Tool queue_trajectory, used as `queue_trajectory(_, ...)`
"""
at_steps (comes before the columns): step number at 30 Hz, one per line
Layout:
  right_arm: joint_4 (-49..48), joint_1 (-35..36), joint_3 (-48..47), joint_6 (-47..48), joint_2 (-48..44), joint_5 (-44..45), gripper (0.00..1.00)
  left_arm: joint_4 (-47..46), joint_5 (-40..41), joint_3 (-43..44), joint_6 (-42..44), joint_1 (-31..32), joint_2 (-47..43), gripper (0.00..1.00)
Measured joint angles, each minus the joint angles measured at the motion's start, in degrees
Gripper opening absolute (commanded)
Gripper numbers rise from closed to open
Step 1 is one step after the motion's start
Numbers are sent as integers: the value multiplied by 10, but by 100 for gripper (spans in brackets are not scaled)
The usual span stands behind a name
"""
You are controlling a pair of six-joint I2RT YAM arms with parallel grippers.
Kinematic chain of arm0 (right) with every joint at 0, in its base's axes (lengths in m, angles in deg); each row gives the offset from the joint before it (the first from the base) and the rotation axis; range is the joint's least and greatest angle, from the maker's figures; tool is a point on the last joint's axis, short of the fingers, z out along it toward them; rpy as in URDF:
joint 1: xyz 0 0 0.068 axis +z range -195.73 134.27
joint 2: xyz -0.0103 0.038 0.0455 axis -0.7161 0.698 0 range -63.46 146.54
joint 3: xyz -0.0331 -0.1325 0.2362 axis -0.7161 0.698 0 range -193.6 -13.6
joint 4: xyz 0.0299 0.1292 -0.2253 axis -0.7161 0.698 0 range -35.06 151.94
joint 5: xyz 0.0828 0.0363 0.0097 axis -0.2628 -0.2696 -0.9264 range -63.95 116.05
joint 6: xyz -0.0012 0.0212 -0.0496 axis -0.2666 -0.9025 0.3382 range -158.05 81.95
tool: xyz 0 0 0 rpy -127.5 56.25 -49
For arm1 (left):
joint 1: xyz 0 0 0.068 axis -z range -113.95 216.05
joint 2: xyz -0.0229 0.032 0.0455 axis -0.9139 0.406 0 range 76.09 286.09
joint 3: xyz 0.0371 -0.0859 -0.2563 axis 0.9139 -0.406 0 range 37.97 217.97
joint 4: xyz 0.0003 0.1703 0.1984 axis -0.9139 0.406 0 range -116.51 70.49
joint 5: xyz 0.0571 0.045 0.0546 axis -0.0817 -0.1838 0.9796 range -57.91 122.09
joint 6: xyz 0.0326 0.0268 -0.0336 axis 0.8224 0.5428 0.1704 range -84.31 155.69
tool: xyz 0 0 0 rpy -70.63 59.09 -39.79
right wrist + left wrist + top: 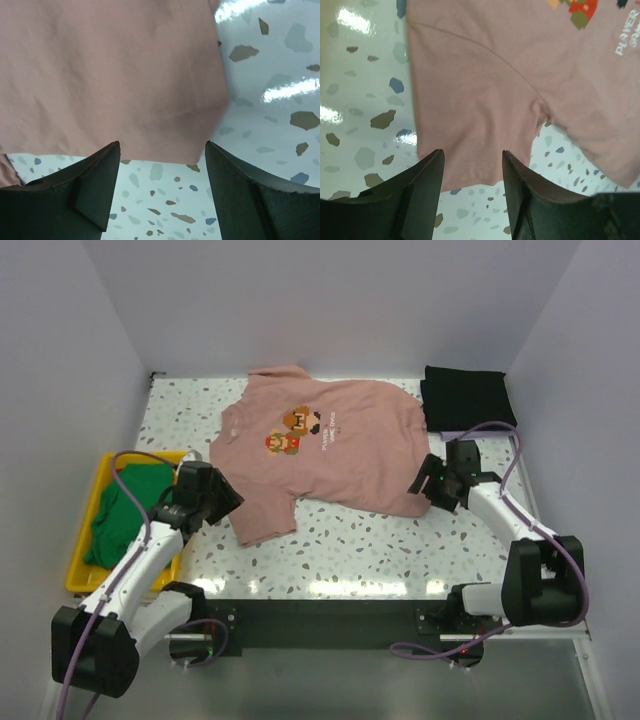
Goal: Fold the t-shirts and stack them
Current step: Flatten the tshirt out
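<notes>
Lying flat with its collar-to-hem axis left to right, the pink cotton pixel-print t-shirt (pixel 340 455) is flanked at its near sleeve by the left gripper (pixel 472 162) and at its near hem corner by the right gripper (pixel 162 150), both sets of jaws held open and empty.

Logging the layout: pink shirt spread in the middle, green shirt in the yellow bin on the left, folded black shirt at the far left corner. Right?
No. The top external view shows the folded black shirt at the far right corner. The pink shirt in the middle and the green shirt in the yellow bin on the left are correct.
</notes>
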Motion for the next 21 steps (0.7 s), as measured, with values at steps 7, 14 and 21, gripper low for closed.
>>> queue_trajectory(7,-5,-1,42,-12,-16,33,71,16,54,-38,-47,60,37,49)
queue_trajectory(14,-8,-1,43,-16,-16,52,70,14,87,-58,-69,63,56,54)
queue_trajectory(21,-16,-3,46,-21,-9,66,70,-7,78,-93,-80,63,74,55)
